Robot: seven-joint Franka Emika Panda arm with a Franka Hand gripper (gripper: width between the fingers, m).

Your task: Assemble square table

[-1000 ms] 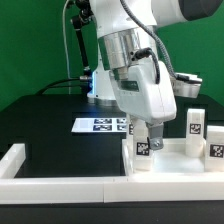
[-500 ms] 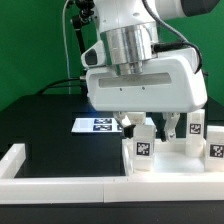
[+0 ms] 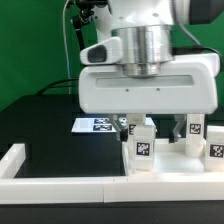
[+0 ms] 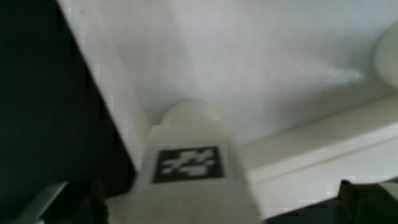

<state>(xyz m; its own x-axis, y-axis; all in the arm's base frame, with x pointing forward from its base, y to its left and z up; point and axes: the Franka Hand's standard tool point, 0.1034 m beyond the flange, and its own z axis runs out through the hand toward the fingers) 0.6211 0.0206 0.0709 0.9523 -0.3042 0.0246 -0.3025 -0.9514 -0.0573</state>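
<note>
The white square tabletop (image 3: 172,166) lies at the exterior view's right, next to the front wall bar. A white leg with a tag (image 3: 141,147) stands upright on its near left corner; in the wrist view the leg (image 4: 187,165) shows from above over the tabletop (image 4: 267,70). My gripper (image 3: 153,128) hangs over this leg, open. Its fingers (image 4: 365,198) stand apart on either side of the leg and do not touch it. Two more tagged legs (image 3: 194,127) (image 3: 216,150) stand at the right.
The marker board (image 3: 98,125) lies behind the gripper on the black table. A long white wall bar (image 3: 60,185) runs along the front, with a short one (image 3: 12,156) at the left.
The hand has turned about its vertical axis, so its broad face now fronts the exterior camera. It has not shifted sideways, and its fingers now straddle the upright leg.
</note>
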